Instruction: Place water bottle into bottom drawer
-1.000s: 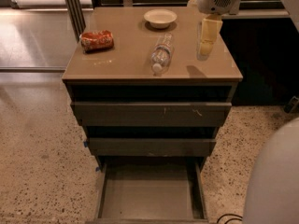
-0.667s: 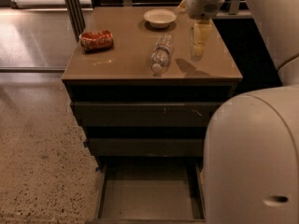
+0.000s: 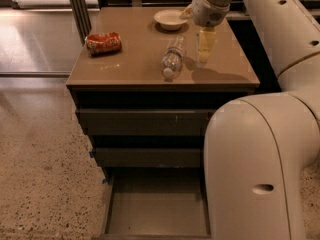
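Water bottle (image 3: 173,59) on side, long axis front-to-back; end effector (image 3: 205,46) just right

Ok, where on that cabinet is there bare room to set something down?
Bare: the cabinet top front left, between red can and water bottle, plus the bottom drawer floor. Crowded: back right, gripper hanging beside the bottle, near the white bowl.

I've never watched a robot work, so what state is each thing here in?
water bottle: capped, lying on its side on the cabinet top.
bottom drawer: pulled open.
top drawer: shut.
middle drawer: shut.
red can: crushed, lying down.
white bowl: upright.
gripper: pointing down beside the bottle, apart from it.
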You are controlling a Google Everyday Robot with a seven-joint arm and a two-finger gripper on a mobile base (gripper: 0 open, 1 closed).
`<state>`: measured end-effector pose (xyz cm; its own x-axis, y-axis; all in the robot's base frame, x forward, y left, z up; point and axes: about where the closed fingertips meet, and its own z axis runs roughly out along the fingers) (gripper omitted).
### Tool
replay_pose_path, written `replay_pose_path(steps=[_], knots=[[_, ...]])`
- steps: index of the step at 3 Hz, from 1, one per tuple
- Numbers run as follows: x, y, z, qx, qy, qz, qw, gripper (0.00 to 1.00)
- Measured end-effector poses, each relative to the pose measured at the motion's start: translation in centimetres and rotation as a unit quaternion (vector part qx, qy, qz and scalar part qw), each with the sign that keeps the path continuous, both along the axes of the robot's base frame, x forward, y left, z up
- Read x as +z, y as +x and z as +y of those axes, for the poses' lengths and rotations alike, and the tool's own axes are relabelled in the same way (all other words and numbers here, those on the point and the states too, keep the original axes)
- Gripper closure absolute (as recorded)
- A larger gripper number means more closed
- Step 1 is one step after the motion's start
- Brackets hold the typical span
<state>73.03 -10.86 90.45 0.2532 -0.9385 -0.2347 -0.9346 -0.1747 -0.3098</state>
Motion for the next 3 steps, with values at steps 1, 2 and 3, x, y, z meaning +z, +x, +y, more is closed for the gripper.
replay_pose_path(steps=[1, 2, 3], knots=[[0.1, 2.0, 1.1, 0.017, 0.004, -0.024, 0.9996, 0.0], [-0.1, 2.4, 1.3, 0.016, 0.006, -0.028, 0.9995, 0.0], [-1.1, 2.3, 2.1, 0.047, 0.087, -0.02, 0.995, 0.0]])
